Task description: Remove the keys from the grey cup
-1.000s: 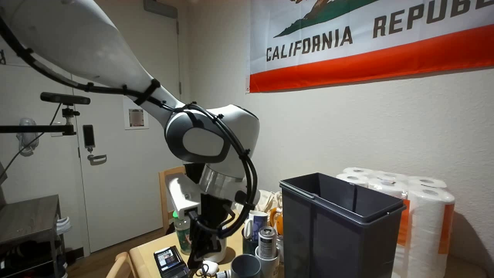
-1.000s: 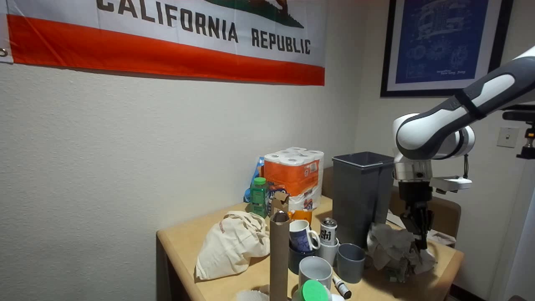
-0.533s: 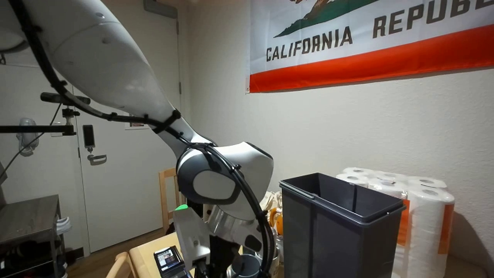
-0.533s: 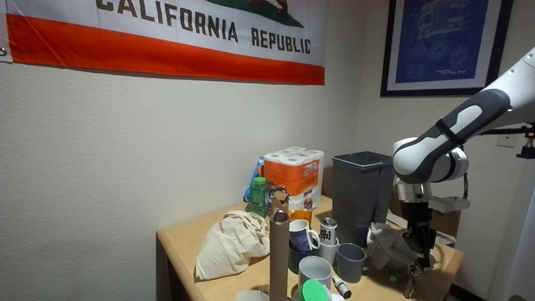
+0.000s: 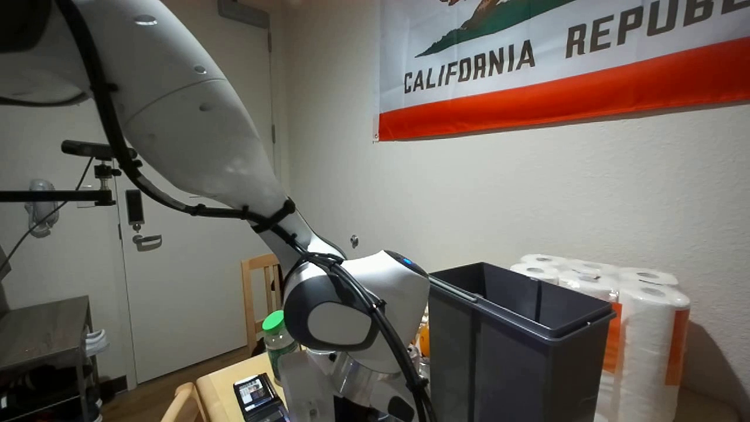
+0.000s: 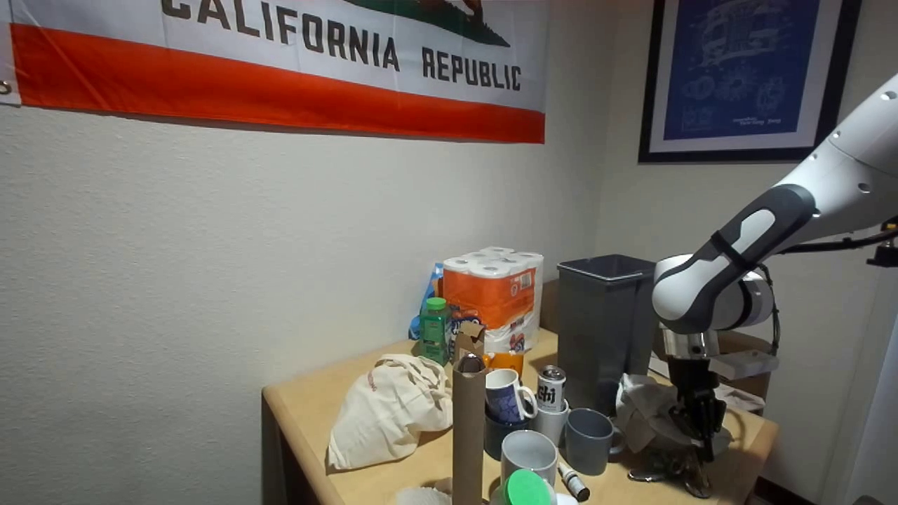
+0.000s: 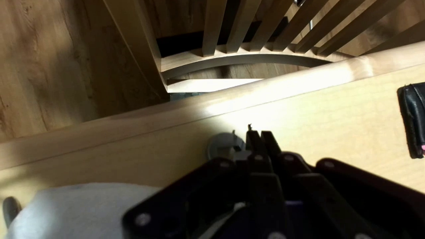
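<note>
The keys [image 6: 696, 482] hang from my gripper [image 6: 704, 454] in an exterior view and their lower parts rest on the table. Another shiny piece [image 6: 647, 475] lies flat beside them. In the wrist view my gripper's fingers [image 7: 260, 133] are almost together, with a thin gap. A key tip [image 7: 249, 127] and a round grey piece [image 7: 223, 141] show at the left finger. The grey cup [image 6: 586, 449] stands upright, left of the gripper and apart from it. Its bottom inside is hidden. In an exterior view the arm [image 5: 351, 316] hides the cup, and the gripper is out of frame.
A tall dark bin [image 6: 596, 337] stands behind the cup. A can [image 6: 551, 389], stacked mugs [image 6: 501, 396] and a light grey mug [image 6: 530, 452] crowd the cup's left. Crumpled paper [image 6: 638, 414] lies behind the gripper. The table edge [image 7: 212, 106], chair and black wallet-like item [image 7: 415, 119] show in the wrist view.
The arm has come down, and the gripper is lower, nearer the table. The keys hung in the air half a second ago; now they touch the table. The cup has not moved.
</note>
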Controlling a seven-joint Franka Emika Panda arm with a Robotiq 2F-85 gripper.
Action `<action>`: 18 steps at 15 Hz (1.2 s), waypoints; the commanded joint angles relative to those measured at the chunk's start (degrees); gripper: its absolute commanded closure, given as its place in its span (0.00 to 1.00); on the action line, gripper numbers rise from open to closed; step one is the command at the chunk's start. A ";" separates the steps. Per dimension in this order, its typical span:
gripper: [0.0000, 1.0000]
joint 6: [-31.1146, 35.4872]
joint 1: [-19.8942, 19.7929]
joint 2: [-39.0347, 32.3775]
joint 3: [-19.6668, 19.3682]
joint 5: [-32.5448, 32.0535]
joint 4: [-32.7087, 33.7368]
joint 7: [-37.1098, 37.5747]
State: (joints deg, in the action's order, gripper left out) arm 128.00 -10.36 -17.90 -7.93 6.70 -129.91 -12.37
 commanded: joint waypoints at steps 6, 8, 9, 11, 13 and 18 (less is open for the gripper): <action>0.52 0.83 -0.97 -3.20 0.66 0.38 3.11 0.84; 0.39 0.94 -0.94 -3.25 0.62 0.29 3.39 1.23; 0.31 1.11 -0.94 -3.08 0.63 0.34 3.44 1.35; 0.15 0.85 -0.80 -2.12 0.66 0.30 3.36 1.63; 0.01 -0.84 0.10 0.12 0.49 -0.75 3.12 3.35; 0.00 -6.20 3.48 8.32 1.45 -3.51 2.05 7.96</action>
State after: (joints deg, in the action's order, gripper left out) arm 125.59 -8.65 -15.83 -7.39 5.17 -126.42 -7.89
